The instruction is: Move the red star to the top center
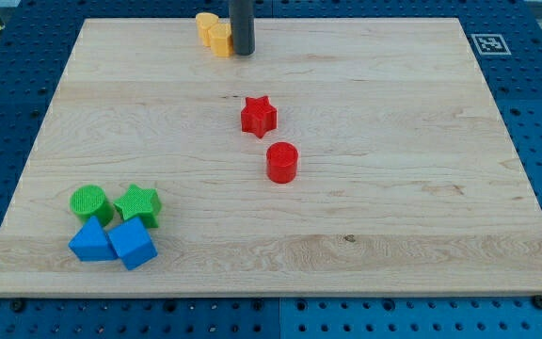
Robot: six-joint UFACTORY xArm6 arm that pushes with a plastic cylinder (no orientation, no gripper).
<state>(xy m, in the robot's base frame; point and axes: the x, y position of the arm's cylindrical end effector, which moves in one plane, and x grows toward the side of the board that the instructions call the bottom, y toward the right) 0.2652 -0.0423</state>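
Note:
The red star (pixel 259 116) lies near the middle of the wooden board (pixel 393 188), a little above centre. A red cylinder (pixel 281 162) stands just below and to the right of it, apart from it. My tip (pixel 242 52) is near the board's top edge, well above the red star and slightly to its left. The tip touches or nearly touches the right side of a yellow block (pixel 214 34), whose shape I cannot make out.
At the lower left sits a cluster: a green cylinder (pixel 89 202), a green star (pixel 138 203), a blue triangular block (pixel 90 240) and a blue cube (pixel 133 244). A black-and-white marker (pixel 489 43) sits beyond the top right corner.

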